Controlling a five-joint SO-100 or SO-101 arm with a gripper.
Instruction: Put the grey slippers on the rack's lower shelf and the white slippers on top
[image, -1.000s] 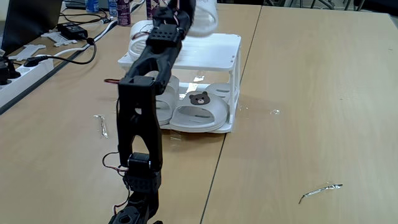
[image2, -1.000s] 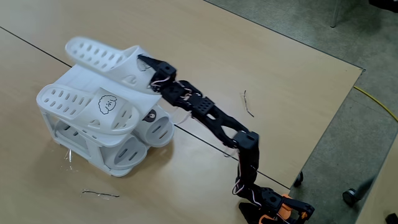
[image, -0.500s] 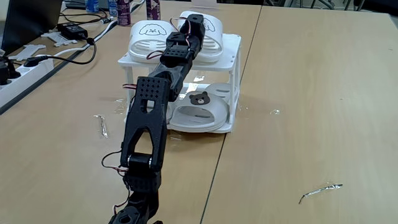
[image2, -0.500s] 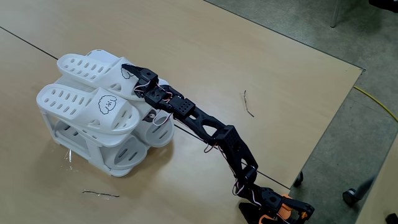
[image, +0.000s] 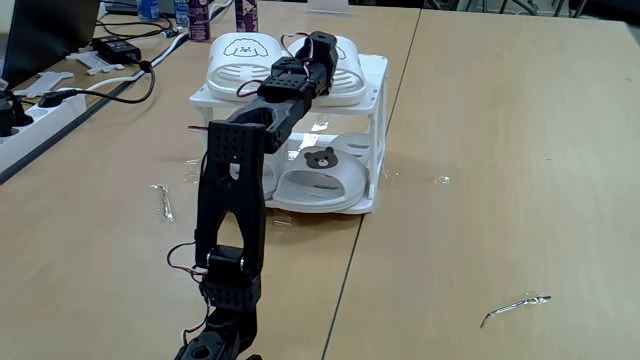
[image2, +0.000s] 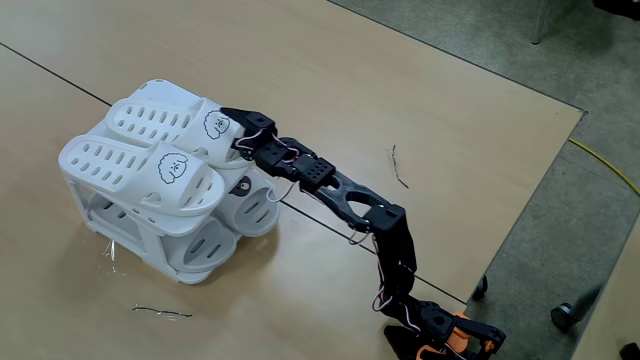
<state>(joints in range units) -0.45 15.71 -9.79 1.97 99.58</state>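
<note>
Light wooden tables (image: 500, 150) pushed together, grey floor (image2: 560, 40), yellow cable (image2: 605, 165) on floor

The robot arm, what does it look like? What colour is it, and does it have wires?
The arm is black plastic, built from flat, boxy links. Some have rows of little round holes. Thin red and white wires loop along it near the joints. At the end is a slim black gripper with two pointed fingers. Its base shows some orange.
</note>
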